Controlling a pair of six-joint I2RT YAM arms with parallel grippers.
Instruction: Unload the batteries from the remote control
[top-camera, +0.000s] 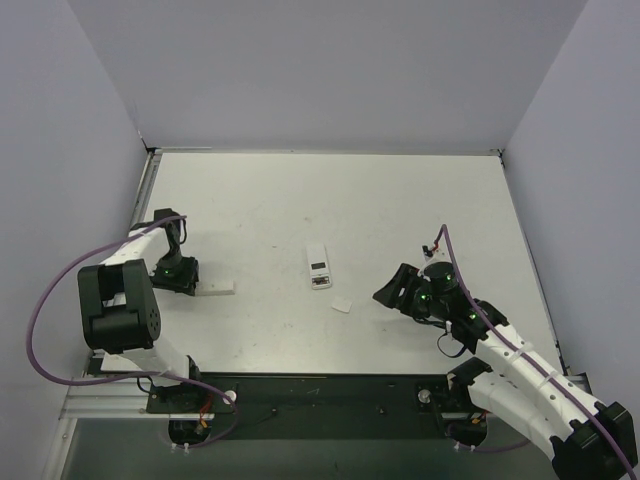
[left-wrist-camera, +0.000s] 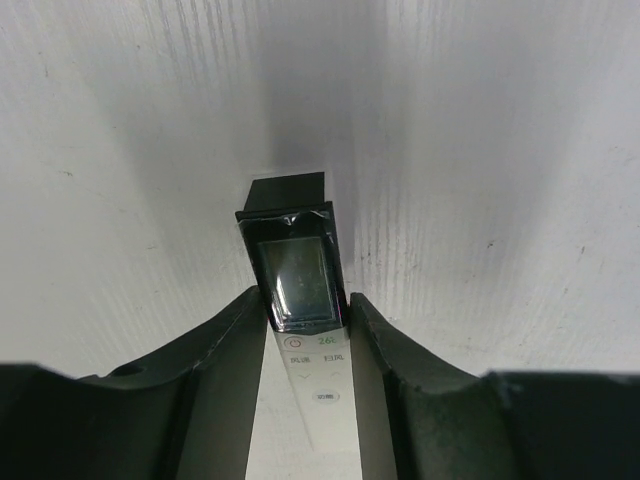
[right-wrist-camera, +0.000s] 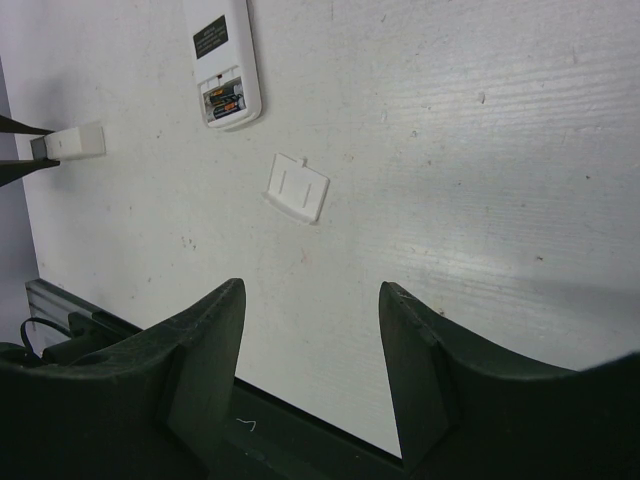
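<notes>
The left gripper (left-wrist-camera: 308, 300) is closed on a white display remote (left-wrist-camera: 303, 265). Its two fingers press the long sides, and the remote lies face up and points away from the wrist. In the top view this remote is at the left of the desk (top-camera: 400, 190), with its long axis running left to right. Its back is underneath, so I cannot tell if anything is inside.

The right gripper (right-wrist-camera: 312, 290) stands open, with only bare desk between the jaws. Going outward from it, to the left and a little farther, there is first the battery cover (right-wrist-camera: 297, 188), which lies flat and touches nothing. Beyond it is the second remote (right-wrist-camera: 222, 45), back side up, with its compartment open at the near end.

The batteries (right-wrist-camera: 224, 100) sit in that compartment side by side. They seem to lie across the long axis of the second remote, which runs from near to far.

I judge that the right arm is the nearer one to these batteries — the left one is well apart and already occupied. The coming move probably depends on bringing the open jaws left and far, past the cover, to come down over the compartment.
</notes>
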